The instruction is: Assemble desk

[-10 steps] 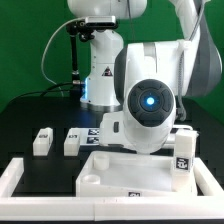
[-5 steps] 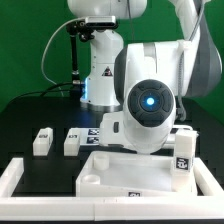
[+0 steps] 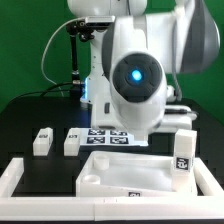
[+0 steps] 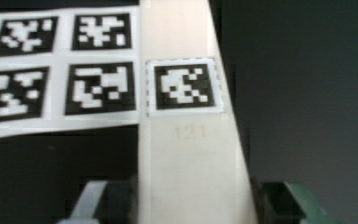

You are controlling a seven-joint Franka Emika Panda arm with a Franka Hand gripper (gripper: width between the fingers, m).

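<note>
Within closed end effector (image 4: 190, 203), leg (image 4: 185, 140) clamped

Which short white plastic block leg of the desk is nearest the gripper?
The white block leg lying beside the marker board: in the wrist view the closed gripper holds it. The exterior view shows three others, none under the gripper.

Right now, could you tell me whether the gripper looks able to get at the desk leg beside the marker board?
Yes: in the wrist view the leg is held between the closed gripper's fingers, nothing covering it; the marker board sits alongside.
</note>
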